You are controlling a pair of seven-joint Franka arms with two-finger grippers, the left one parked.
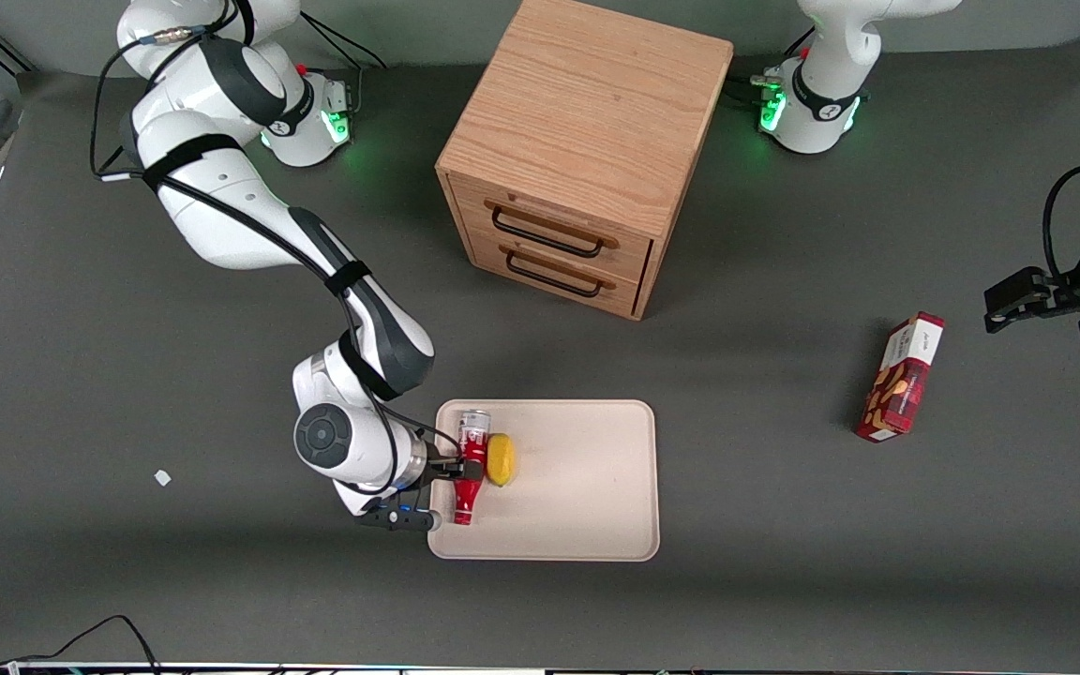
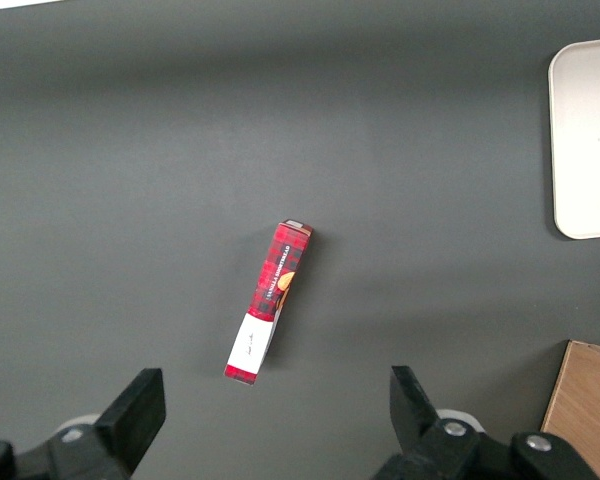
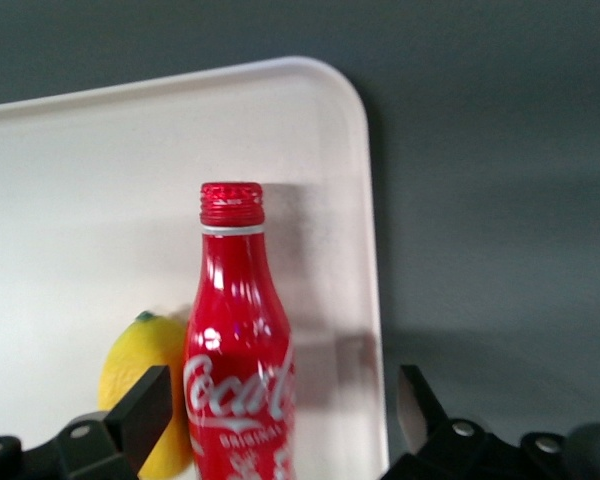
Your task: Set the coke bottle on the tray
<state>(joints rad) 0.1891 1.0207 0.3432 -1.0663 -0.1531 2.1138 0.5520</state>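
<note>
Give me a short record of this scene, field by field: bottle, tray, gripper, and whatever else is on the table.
coke bottle: lying on the tray, beside a lemon
tray: beige, in front of the wooden drawer cabinet
gripper: at the bottle, jaws open on either side of it
snack box: on the table toward the parked arm's end

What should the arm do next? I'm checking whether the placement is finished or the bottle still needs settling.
Probably lift the gripper straight away. Its fingers look spread apart from the coke bottle, which lies on the tray beside the lemon, so a clean retreat should avoid nudging either.
</note>
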